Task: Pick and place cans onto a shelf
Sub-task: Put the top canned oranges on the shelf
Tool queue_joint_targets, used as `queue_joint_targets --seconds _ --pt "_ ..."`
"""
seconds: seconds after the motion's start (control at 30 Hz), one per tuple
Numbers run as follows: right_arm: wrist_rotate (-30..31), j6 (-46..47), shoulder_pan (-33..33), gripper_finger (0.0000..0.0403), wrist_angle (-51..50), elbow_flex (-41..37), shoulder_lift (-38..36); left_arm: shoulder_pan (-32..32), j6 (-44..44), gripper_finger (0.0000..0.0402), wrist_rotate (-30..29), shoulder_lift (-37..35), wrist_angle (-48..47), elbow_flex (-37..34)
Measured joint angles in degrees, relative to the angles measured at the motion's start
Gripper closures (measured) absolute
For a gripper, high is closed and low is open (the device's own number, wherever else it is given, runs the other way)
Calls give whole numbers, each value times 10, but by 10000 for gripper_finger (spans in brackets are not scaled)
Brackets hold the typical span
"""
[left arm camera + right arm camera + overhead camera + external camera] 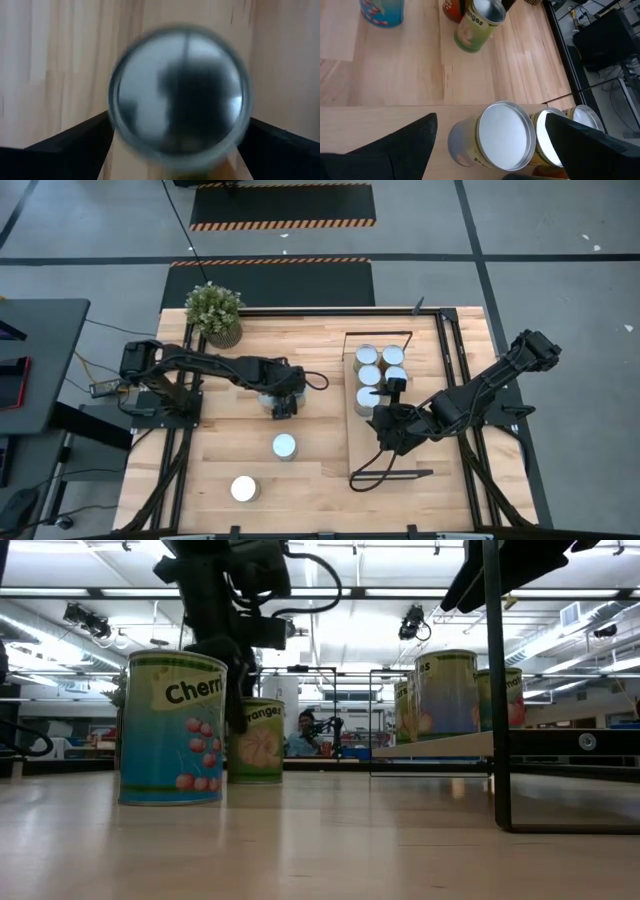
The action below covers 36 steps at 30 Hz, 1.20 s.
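The left gripper (281,402) is straddling a rigid, smooth-walled oranges can (179,92) mid-table, jaws wide, not yet gripping; side walls suit grasping. The right gripper (383,402) is hovering wide-jawed over the shelf (420,405).

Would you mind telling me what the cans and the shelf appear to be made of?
The cans look like metal: their lids are silvery and reflective, with glossy printed paper-like labels such as the cherries can. The shelf looks like pale matte wood, grain visible, on a thin black, probably metal, frame.
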Motion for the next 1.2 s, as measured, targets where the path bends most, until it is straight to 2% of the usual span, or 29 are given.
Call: queue_joint_targets --seconds 0.4,0.73,0.97,1.13,1.2 --pt "-5 8 14 24 -11 0 0 0 -1 17 10 9 44 0" --pt "-5 20 23 24 -26 0 0 -1 -24 80 20 9 46 4" --pt "-9 34 28 24 -66 24 -12 -2 -20 79 25 10 -32 99" --pt "-7 30 37 24 -65 23 -47 -10 3 78 70 9 -49 183" --pt "-6 26 37 24 -35 11 -61 -17 6 78 86 9 -49 210"
